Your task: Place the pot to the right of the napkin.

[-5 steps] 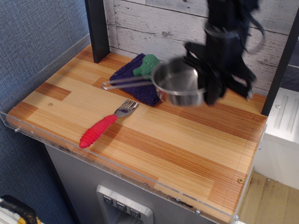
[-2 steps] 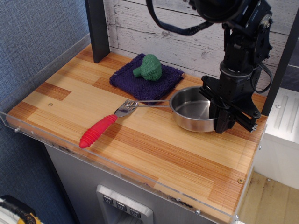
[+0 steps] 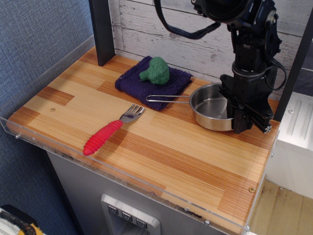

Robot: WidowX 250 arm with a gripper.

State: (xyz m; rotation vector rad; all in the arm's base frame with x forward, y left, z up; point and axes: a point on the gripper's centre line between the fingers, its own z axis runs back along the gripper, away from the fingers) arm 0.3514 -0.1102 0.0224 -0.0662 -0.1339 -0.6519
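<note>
In the last second the pot (image 3: 211, 107) has swung off the napkin (image 3: 152, 82) and down toward the bench (image 3: 161, 152), now just right of the cloth, the claw (image 3: 240, 115) clamped on its right rim, so release looks next.

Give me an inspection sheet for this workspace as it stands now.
Surface: wooden tabletop with a clear plastic edge.
Job's things: pot right of the purple napkin, its handle reaching toward the napkin's corner.
Clutter: green toy broccoli on the napkin; red-handled fork in front.
Grippers: gripper down at the pot's right rim; grip cannot be judged.
Cables: black cable looping off the arm.
Surroundings: white plank wall, black post.
</note>
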